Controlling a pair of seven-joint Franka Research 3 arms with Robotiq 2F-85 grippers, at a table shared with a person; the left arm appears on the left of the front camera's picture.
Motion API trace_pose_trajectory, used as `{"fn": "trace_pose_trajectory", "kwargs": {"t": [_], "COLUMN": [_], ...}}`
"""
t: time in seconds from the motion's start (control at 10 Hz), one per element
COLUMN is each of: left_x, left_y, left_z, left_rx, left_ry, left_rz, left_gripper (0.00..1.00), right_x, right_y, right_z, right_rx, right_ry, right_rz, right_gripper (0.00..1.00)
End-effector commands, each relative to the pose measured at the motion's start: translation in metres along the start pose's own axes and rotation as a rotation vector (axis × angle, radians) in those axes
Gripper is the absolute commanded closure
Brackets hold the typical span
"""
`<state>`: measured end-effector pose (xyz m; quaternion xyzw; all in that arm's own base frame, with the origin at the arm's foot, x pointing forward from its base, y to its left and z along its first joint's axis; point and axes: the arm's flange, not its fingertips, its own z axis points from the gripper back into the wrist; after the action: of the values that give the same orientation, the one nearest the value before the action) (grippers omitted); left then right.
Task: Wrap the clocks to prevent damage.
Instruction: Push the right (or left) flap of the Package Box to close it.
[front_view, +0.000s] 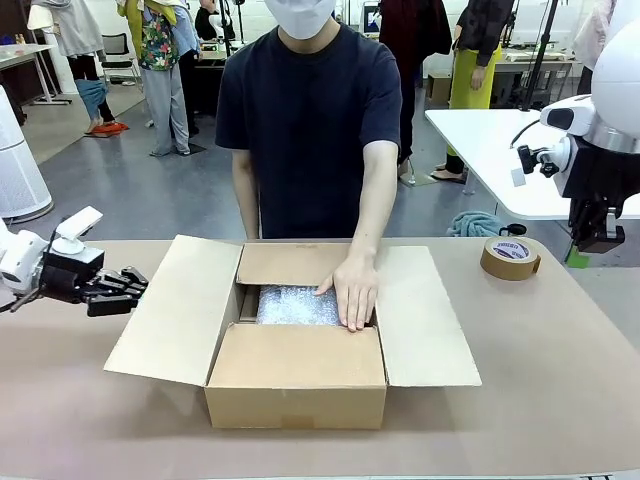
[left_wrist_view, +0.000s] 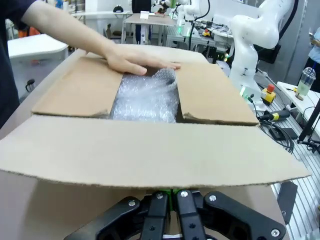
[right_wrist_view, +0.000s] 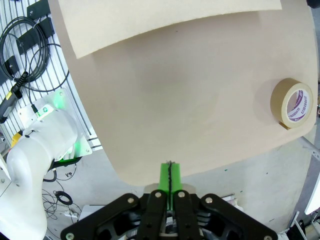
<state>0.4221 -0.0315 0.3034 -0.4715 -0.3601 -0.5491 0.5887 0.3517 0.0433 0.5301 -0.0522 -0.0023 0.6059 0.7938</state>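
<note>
The clocks show as a whitish bubble-wrap bundle lying inside an open cardboard carton at the table's middle. A person's hand rests flat on the bundle's right side and the inner flap. From the left wrist the bundle sits between two flaps, with the hand at its far edge. My left gripper is shut with nothing in it, just left of the carton's outer left flap. My right gripper is shut and empty, held high past the table's right edge.
A brown tape roll lies on the table at the right rear, also seen from the right wrist as a tape roll near the table's corner. The carton's two outer flaps spread wide. Bare brown tabletop lies right of the carton.
</note>
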Motion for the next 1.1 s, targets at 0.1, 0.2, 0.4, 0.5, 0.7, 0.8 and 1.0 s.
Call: {"fn": "trace_pose_trajectory", "kwargs": {"t": [0.1, 0.2, 0.4, 0.5, 0.7, 0.8, 1.0], "left_x": [0.022, 0.033, 0.05, 0.055, 0.055, 0.054, 0.044], "left_y": [0.009, 0.011, 0.016, 0.018, 0.021, 0.027, 0.039], "left_z": [-0.037, -0.044, -0.057, -0.065, -0.085, -0.091, -0.099], "left_rx": [-0.004, 0.002, 0.0, -0.014, -0.038, -0.041, -0.004], "left_ry": [-0.033, -0.051, -0.066, -0.058, -0.028, -0.019, 0.005], "left_rz": [-0.131, -0.161, -0.202, -0.212, -0.217, -0.216, -0.209], "left_gripper": [1.0, 1.0, 1.0, 1.0, 1.0, 1.0, 1.0], "right_x": [0.0, 0.0, 0.0, 0.0, 0.0, 0.0, 0.0], "right_y": [0.001, 0.001, 0.001, 0.001, 0.001, 0.001, 0.001], "right_z": [-0.005, -0.005, -0.005, -0.005, -0.005, -0.005, -0.005], "right_rx": [0.002, 0.002, 0.002, 0.002, 0.002, 0.002, 0.002], "right_ry": [-0.03, -0.03, -0.03, -0.03, -0.03, -0.03, -0.03], "right_rz": [0.004, 0.004, 0.004, 0.004, 0.004, 0.004, 0.004], "right_gripper": [0.99, 0.99, 0.99, 0.99, 0.99, 0.99, 0.99]}}
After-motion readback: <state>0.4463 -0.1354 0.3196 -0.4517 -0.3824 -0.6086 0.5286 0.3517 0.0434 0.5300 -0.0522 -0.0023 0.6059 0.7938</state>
